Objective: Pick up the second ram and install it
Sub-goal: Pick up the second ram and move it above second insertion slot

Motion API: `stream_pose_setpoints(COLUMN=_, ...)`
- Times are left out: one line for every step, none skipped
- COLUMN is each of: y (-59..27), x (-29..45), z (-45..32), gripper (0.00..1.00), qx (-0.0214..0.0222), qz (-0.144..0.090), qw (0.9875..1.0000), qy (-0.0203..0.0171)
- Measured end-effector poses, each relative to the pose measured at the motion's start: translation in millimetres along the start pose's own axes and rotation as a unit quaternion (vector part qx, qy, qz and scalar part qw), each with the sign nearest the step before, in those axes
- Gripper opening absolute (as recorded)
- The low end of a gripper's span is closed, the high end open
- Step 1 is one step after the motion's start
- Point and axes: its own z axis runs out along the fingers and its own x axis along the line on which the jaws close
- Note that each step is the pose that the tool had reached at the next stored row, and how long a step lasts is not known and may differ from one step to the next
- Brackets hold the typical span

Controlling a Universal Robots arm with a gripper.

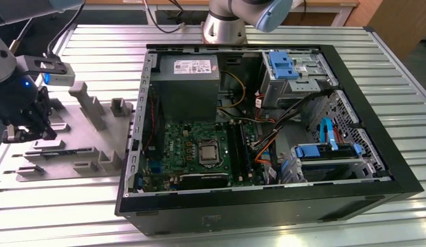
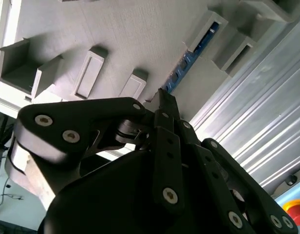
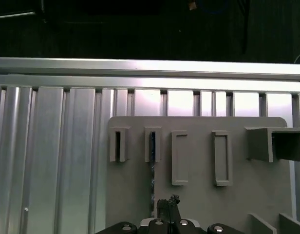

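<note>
Gripper (image 1: 33, 135): jaws drawn together with nothing between them, poised over the grey fixture plate (image 1: 79, 135) on the ribbed metal counter (image 1: 405, 103). The second ram (image 3: 152, 165) stands on edge in a plate slot, one end just beside the gripper tips in the first wrist view. In the exterior view, the plate lies at 9 o'clock of the open computer case (image 1: 268, 206).

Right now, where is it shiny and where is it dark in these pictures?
In the first wrist view the metal table glares white; in the second wrist view the gripper looks black; in the exterior view the computer case is shadowy inside.
</note>
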Motion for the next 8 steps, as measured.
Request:
stream_pose_setpoints(y=0.0, x=0.0, z=0.0, gripper=0.11, qx=0.0000, qz=-0.001, qw=1.0000, qy=0.0000)
stream_pose_setpoints(y=0.1, x=0.0, z=0.0, gripper=0.11, qx=0.0000, qz=-0.001, qw=1.0000, qy=0.0001)
stream_pose_setpoints(y=0.1, x=0.0, z=0.0, gripper=0.11, qx=0.0000, qz=-0.001, qw=1.0000, qy=0.0001)
stream_pose_setpoints(y=0.3, x=0.0, z=0.0, gripper=0.11, qx=0.0004, qz=-0.001, qw=1.0000, qy=0.0001)
stream_pose_setpoints(y=0.7, x=-0.1, z=0.2, gripper=0.11, qx=0.0018, qz=-0.001, qw=1.0000, qy=0.0001)
stream_pose_setpoints(y=0.7, x=0.0, z=0.6, gripper=0.11, qx=0.0027, qz=-0.001, qw=1.0000, qy=0.0000)
stream_pose_setpoints(y=0.7, x=0.3, z=1.1, gripper=0.11, qx=0.0027, qz=-0.001, qw=1.0000, qy=0.0000)
stream_pose_setpoints(y=0.6, x=1.1, z=1.7, gripper=0.11, qx=0.0026, qz=-0.001, qw=1.0000, qy=0.0001)
